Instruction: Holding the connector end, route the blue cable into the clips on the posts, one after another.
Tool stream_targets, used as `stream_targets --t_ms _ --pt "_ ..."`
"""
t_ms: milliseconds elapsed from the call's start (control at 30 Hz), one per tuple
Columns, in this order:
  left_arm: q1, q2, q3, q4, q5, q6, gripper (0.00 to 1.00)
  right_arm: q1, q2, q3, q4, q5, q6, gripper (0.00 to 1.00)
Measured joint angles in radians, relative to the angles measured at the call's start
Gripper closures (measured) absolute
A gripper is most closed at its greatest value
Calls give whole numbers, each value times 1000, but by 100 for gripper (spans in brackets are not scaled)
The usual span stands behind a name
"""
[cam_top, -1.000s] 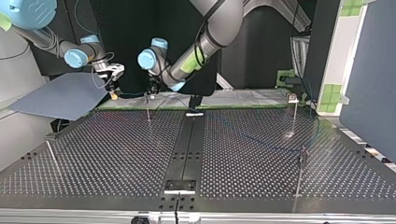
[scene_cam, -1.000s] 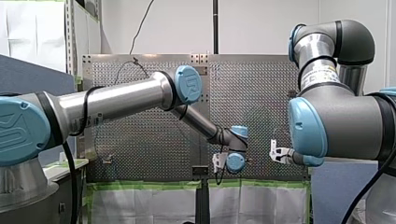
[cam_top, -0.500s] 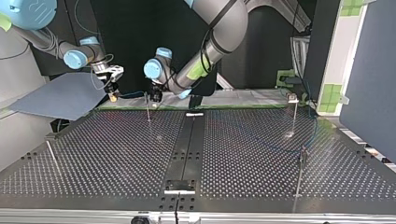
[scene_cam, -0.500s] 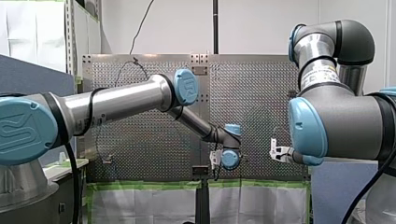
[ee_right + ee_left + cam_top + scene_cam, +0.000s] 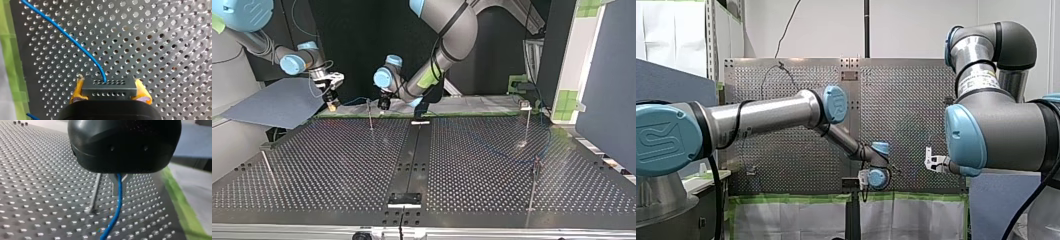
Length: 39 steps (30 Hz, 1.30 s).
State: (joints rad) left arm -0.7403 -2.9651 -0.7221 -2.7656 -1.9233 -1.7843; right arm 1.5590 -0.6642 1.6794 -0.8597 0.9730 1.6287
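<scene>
Worktop point(image 5: 337, 165): dark and perforated, with thin posts standing upright on it. Landmark is the post point(image 5: 370, 116) by the edge nearest the arms.

Left arm point(image 5: 447, 30): reaches down past the middle. The left gripper point(image 5: 384, 104) hangs just beside the post, about level with its top, on the side away from the right gripper point(image 5: 331, 100).

Right arm point(image 5: 267, 47): its gripper sits on the post's other side, near but clearly apart from it, at about the same height.

Cable point(image 5: 75, 45): thin and blue. In the top view it shows as a faint line from the right gripper toward the post's top. Whether it sits in the clip, cannot tell. In the left wrist view it runs through the left gripper and drops toward the worktop, with the post's stem just beside it.

Connector point(image 5: 109, 90): a black block with rows of small holes. The cable enters its upper face and curves away over the worktop.

Fingers: the left pair point(image 5: 114, 186) are metal and pinched together on the cable. The right pair have yellow pads point(image 5: 78, 88) clamped on the connector's two ends.
</scene>
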Motion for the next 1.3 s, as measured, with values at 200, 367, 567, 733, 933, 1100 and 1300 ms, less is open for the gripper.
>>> stream_targets --t_ms 200,367,567,733,933,1100,1300 --pt "4 -44 67 -53 43 -18 100 3 1 0 -41 -26 25 100" --pt "8 -54 118 -80 46 -10 100 3 1 -4 -60 -32 39 100" --pt "10 -52 166 -88 46 -4 100 0 1 -7 -84 -34 62 100" --pt "18 -48 174 -103 47 0 100 -1 2 -15 -106 -34 84 100" --pt "25 -51 175 -117 46 10 100 4 4 -30 -108 -28 94 100" --pt "26 -50 175 -128 33 27 100 6 34 -45 -105 -20 92 100" --pt "29 -52 175 -136 18 41 100 9 83 -79 -87 -8 86 100"
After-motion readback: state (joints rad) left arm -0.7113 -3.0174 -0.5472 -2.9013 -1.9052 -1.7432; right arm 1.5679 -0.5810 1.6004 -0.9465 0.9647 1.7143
